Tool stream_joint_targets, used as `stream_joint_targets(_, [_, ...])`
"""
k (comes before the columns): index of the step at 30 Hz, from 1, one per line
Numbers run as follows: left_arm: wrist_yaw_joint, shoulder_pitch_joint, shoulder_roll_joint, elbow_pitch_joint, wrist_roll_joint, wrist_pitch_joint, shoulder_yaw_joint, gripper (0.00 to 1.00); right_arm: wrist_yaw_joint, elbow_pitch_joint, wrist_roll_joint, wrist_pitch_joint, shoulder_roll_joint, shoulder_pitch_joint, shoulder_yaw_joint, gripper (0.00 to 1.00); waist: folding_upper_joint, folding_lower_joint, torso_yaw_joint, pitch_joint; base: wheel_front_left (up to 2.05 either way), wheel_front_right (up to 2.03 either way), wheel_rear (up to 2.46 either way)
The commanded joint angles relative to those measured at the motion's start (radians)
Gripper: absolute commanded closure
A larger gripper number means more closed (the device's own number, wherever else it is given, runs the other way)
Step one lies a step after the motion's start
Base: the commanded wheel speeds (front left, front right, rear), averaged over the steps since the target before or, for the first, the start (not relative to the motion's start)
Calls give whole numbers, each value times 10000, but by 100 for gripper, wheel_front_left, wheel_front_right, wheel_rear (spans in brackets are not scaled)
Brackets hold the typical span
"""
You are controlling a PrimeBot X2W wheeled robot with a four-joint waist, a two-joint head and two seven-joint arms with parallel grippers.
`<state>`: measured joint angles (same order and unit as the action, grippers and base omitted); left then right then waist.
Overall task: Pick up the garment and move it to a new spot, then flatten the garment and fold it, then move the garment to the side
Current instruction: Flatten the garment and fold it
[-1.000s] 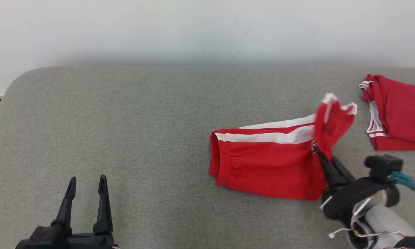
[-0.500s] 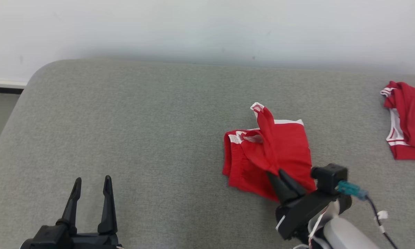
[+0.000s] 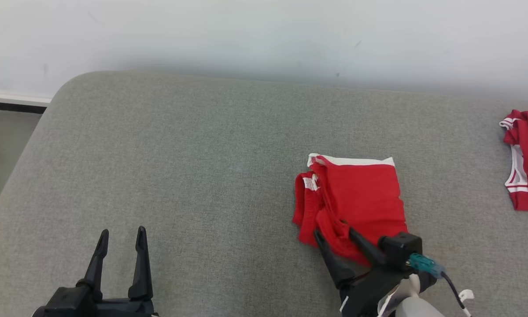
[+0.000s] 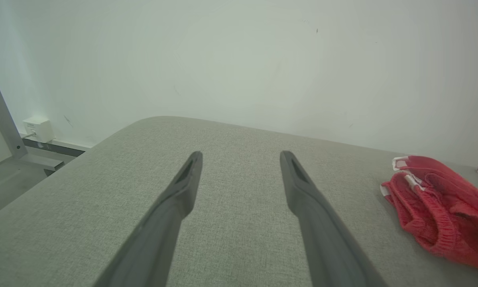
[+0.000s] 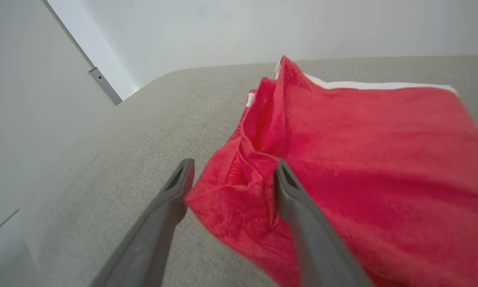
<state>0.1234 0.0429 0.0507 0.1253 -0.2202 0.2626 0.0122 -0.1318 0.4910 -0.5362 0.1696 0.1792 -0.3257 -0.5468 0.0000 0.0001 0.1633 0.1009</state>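
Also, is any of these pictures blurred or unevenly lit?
Head view: sharp, with soft even light on the folded red shorts with white trim; right wrist view: their near hem is smeared; left wrist view: they blur toward the right edge.

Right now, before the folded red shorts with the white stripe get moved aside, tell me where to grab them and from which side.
Grip the bunched near-left corner of the red shorts, coming in low from the near side with the right gripper. The folded layers stack there, and its open jaws straddle that ridge, so one pinch probably catches every layer.
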Motion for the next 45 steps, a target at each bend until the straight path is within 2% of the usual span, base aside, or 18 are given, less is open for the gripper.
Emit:
stream_joint_targets(1, [-11,11,-5,35,-7,28,24,0,29,-34,38,89,32,53,39,0,0,-1,-38,-39,0,0,0])
stream_joint_targets(4, [-38,-59,-4,46,-8,28,79,0,29,-285,-55,462,213,52,236,0,0,-1,-144,-131,0,0,0])
stream_joint_targets(8, [-26,-205,-5,35,49,28,127,0,29,-757,-128,805,557,261,1102,0,0,-1,-294,-254,0,0,0])
stream_joint_targets(16, [14,-182,-5,23,124,28,106,0,29,-791,366,941,645,481,2590,0,0,-1,-288,-270,0,0,0])
stream_joint_targets(17, [19,-177,-4,10,138,28,108,0,29,-709,460,944,630,505,2750,9,0,-1,-273,-250,0,0,0])
stream_joint_targets(18, [25,-166,-2,-8,152,28,110,0,29,-595,604,949,649,518,2881,58,0,-1,-256,-224,0,0,0])
stream_joint_targets(19, [29,-152,-5,-17,170,28,115,0,29,-476,760,954,656,497,2972,100,0,-1,-237,-200,0,0,0])
stream_joint_targets(29, [76,123,-5,-33,241,28,52,0,29,835,1905,959,152,13,3216,100,0,-1,38,64,0,0,0])
stream_joint_targets(34, [55,214,-4,-2,218,28,-70,0,29,1424,2284,960,-475,-196,3108,100,0,-1,248,195,0,0,0])
stream_joint_targets(40, [59,219,-5,4,178,28,-160,0,29,1734,2483,959,-992,-216,2415,100,0,-1,418,287,0,0,0])
stream_joint_targets(45, [61,271,-5,33,160,28,-228,0,29,1728,2203,960,-1239,-322,1588,100,0,-1,487,309,0,0,0])
